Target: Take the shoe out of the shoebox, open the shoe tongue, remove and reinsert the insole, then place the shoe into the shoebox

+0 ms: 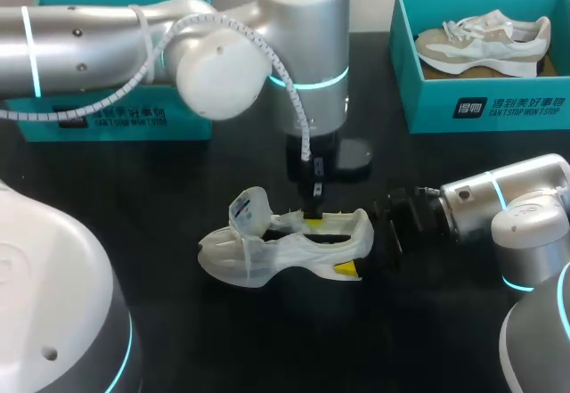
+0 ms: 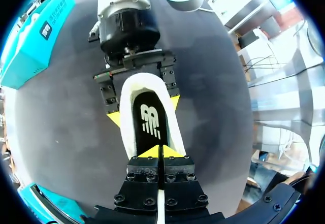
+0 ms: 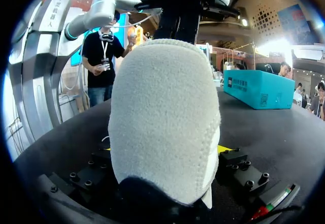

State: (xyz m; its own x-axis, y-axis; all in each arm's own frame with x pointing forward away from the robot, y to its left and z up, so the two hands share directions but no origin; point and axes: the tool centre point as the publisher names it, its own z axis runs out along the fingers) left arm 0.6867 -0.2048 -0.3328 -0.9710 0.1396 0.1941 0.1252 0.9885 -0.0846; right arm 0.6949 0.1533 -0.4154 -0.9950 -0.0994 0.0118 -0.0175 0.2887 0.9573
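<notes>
The white shoe (image 1: 285, 249) stands mid-table (image 1: 134, 197), tongue (image 1: 249, 210) lifted, black insole (image 2: 150, 122) inside. My right gripper (image 2: 144, 110) clamps the heel; my left gripper (image 2: 162, 153), tips together, is down in the opening. I judge this the insole step: next, a push lower into the shoe, then I open the left gripper.

Head overhead; both wrists close on shoe (image 1: 285, 246).
</notes>
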